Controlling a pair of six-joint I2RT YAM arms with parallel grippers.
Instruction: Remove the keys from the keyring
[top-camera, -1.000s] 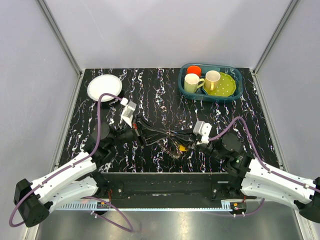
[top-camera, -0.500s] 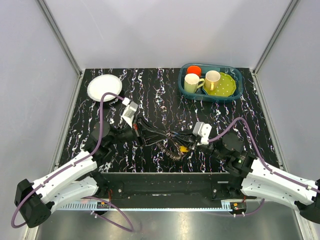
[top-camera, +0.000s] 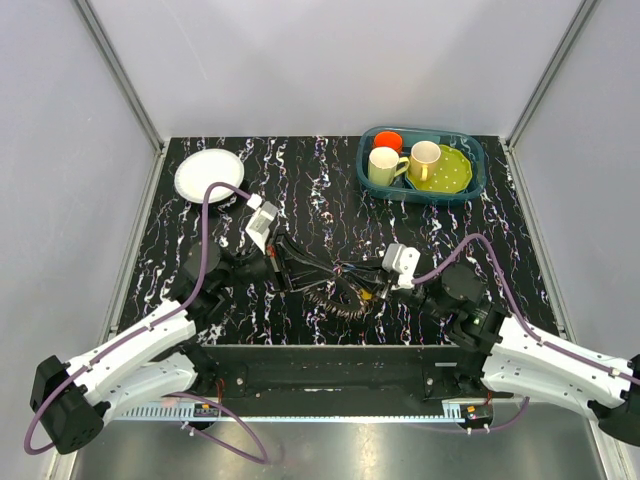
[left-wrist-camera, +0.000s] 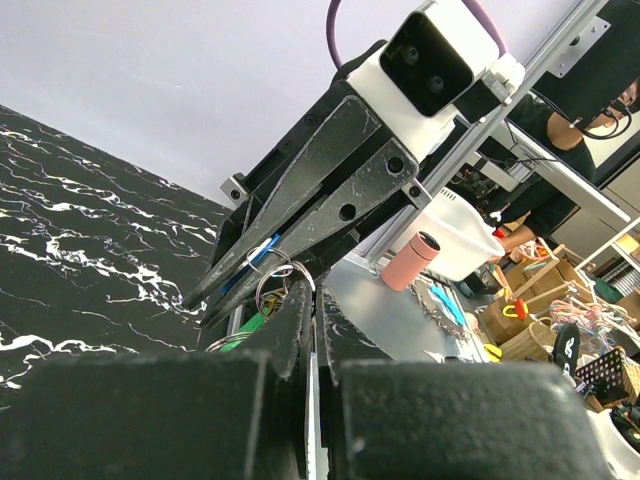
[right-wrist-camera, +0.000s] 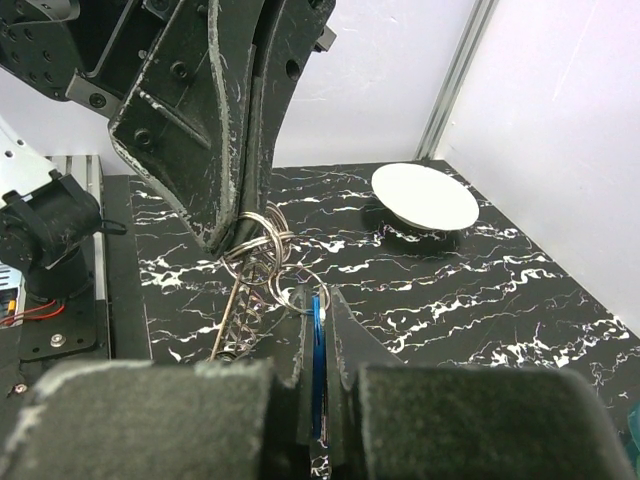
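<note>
My left end effector (right-wrist-camera: 238, 228) clamped the keyring (top-camera: 338, 300), my right end effector (left-wrist-camera: 215, 290) pinched a blue key (right-wrist-camera: 317, 345); working it off seemed next.

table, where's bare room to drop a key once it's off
Free: the back middle of the table, between plate and bin; a smaller patch in front of the bin, beside the right arm. Crowded: front centre, where left gripper and right gripper meet, shut on the keyring and keys.
</note>
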